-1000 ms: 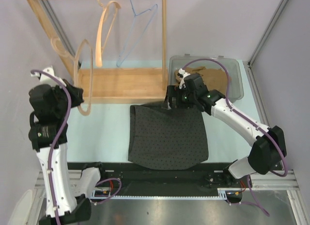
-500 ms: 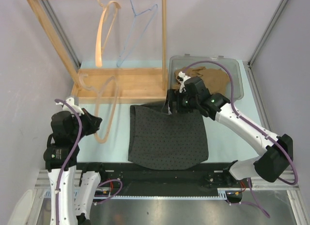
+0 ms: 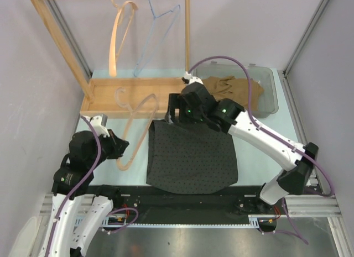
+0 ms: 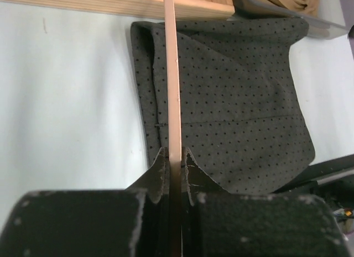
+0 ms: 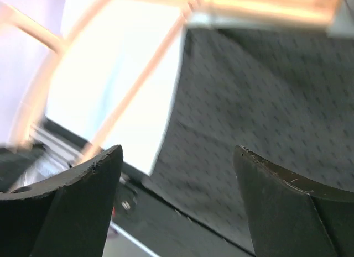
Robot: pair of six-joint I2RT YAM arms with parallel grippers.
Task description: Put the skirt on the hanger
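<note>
At the lower left of the top view, a pale wooden hanger [image 3: 138, 121] is being gripped near its lower end by the left gripper [image 3: 118, 150]. In the left wrist view the thin bar is being pinched tightly between the two fingers [image 4: 159, 169]. The hanger's long axis is being carried on a diagonal from lower left to upper right, with the hook end turned toward the rack [image 3: 138, 94].

Just right of the hanger, the dark dotted skirt [image 3: 191, 157] is lying flat on the table [image 3: 135, 171] at the middle of the frame. Its rounded edge is pointing toward the bottom and its straighter edge toward the rack.

The right gripper [image 3: 174, 110] is being held over the skirt's upper left corner, jaws spread wide with nothing between them. Whether cloth is being touched cannot be told.

At the upper right, brown cloth [image 3: 229, 87] is lying in a clear bin [image 3: 269, 105].
</note>
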